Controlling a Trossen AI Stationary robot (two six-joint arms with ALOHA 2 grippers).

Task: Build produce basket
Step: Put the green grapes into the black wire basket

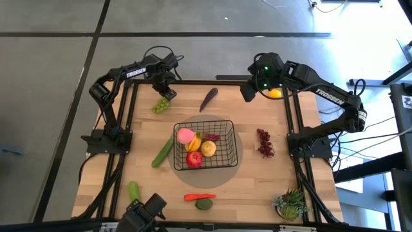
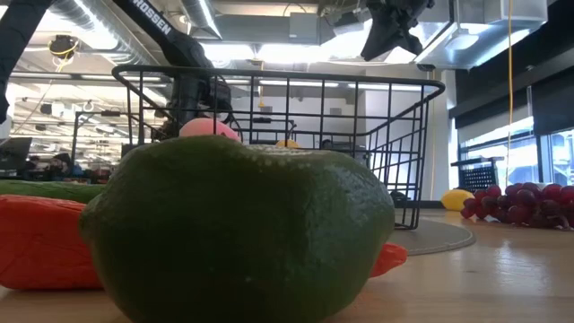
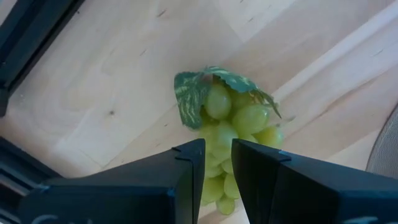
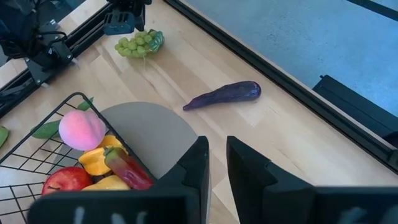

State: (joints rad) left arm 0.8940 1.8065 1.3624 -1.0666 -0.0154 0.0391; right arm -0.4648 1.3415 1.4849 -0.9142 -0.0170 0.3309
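Note:
The black wire basket (image 1: pixel 219 122) stands mid-table with a pink peach (image 1: pixel 186 135), lemons, a red apple (image 1: pixel 194 159) and a chilli inside. Green grapes (image 3: pixel 233 124) with a leaf lie on the wood near the far left corner. My left gripper (image 3: pixel 218 163) points down just above them, its fingers a narrow gap apart with nothing between. A purple eggplant (image 4: pixel 225 94) lies near the far edge. My right gripper (image 4: pixel 217 163) hangs raised at the far right, fingers likewise a narrow gap apart and empty.
A lemon (image 1: pixel 275 93) lies under my right arm; dark red grapes (image 1: pixel 264 143) lie right of the basket. A cucumber (image 1: pixel 162 153) leans on its left side. Another cucumber (image 1: pixel 133 191), a red chilli (image 1: pixel 200 197), a round green fruit (image 2: pixel 242 233) and a potted plant (image 1: pixel 291 205) sit near the front.

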